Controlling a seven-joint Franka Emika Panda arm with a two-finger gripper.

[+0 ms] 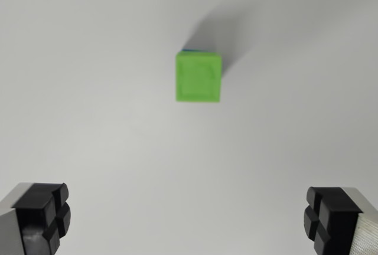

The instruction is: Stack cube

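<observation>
Right now your wrist view looks straight down on a plain white bench point(88, 119), and the green cube point(199, 77) is the landmark to steer by. It sits a little toward the wrist view's right of centre, in the upper half of the picture. Along its far edge you can just make out a thin blue sliver point(190, 50); that looks like a blue thing beneath the green cube, though you see too little of it to tell its shape. A soft grey shadow point(227, 28) spreads from the green cube up and toward the wrist view's right.

Your gripper point(186, 219) is well apart from the green cube, below it in the picture. One of the fingers point(44, 213) shows in the corner below and to the left of the cube, the other below and to its right. Each ends in a black grooved pad on a grey metal body. They are spread wide, with only bare bench between them, and they hold nothing. Neither pad touches the green cube.

The green cube's top face looks slightly blurred, with a faint raised pattern on it that you cannot read clearly.
</observation>
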